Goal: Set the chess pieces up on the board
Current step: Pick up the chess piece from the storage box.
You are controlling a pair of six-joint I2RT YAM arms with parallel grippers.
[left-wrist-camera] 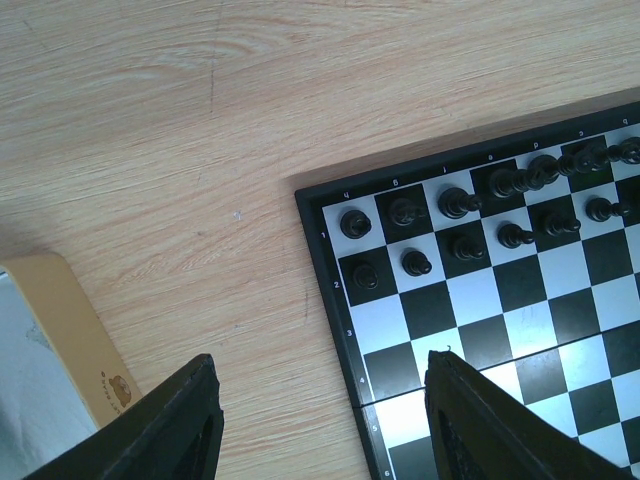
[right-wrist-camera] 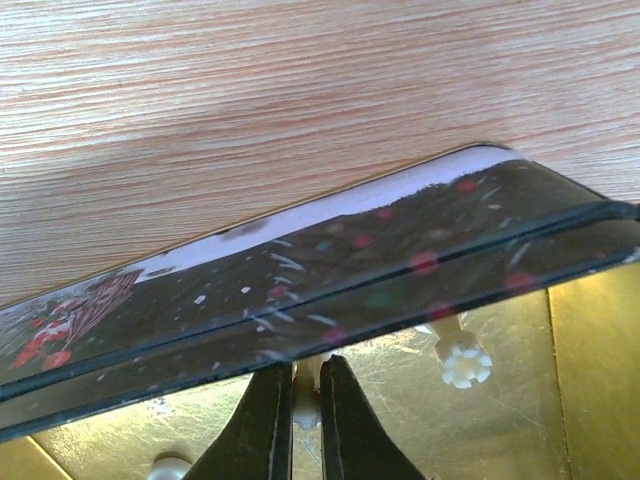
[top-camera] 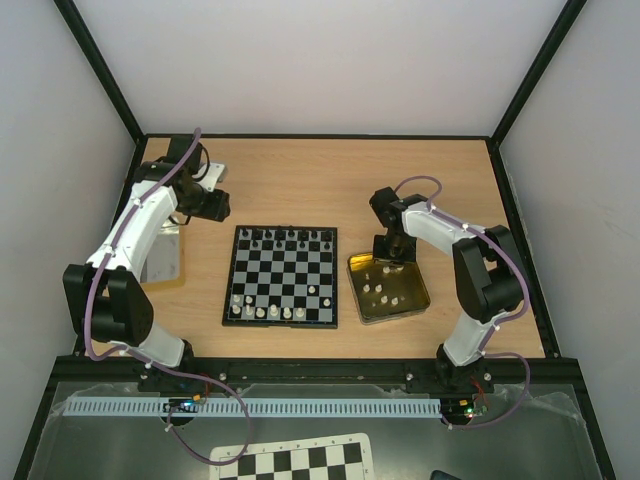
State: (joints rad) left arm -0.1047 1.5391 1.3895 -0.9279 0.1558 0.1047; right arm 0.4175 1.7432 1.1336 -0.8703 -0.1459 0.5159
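The board (top-camera: 285,278) lies mid-table, with black chess pieces (top-camera: 290,237) along its far rows and cream-white ones (top-camera: 268,312) on its near row. More white pieces (top-camera: 380,290) lie in the gold tin (top-camera: 416,305) to its right. My right gripper (top-camera: 393,256) reaches down into the tin's far side. In the right wrist view it (right-wrist-camera: 307,368) is shut on a small white piece (right-wrist-camera: 307,408) just under the tin's dark wall (right-wrist-camera: 300,285); another white piece (right-wrist-camera: 462,362) lies beside it. My left gripper (left-wrist-camera: 320,360) hangs open and empty over the board's (left-wrist-camera: 480,300) left edge, near black pieces (left-wrist-camera: 458,203).
A tan-edged lid or box (top-camera: 165,258) lies left of the board under the left arm, seen also as the tan box (left-wrist-camera: 70,330) in the left wrist view. A printed checkered sheet (top-camera: 290,462) lies below the arm bases. Black frame posts border the table.
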